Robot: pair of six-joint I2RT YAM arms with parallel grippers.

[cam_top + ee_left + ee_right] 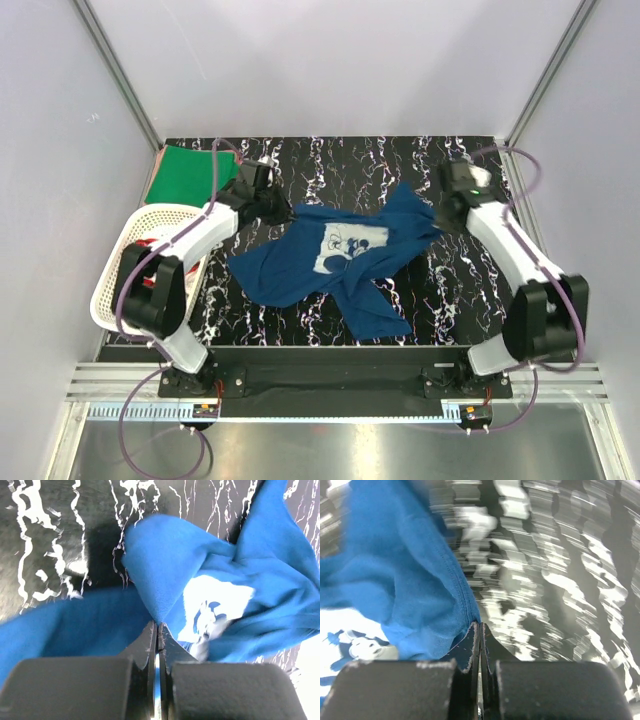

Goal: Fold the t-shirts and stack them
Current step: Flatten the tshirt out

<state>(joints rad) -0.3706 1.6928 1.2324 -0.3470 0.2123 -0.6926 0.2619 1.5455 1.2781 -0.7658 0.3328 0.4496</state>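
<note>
Closed fingers of my left gripper (158, 626) and right gripper (480, 625) pinch the crumpled blue printed cloth t-shirt (340, 255): spreading step, I judge; next, draw it taut.

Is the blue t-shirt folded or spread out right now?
Spread but rumpled, not folded: the blue t-shirt lies print up, left gripper and right gripper pinching its edges.

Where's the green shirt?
In the top view, the green shirt lies in the table's far left corner, just behind the basket.
</note>
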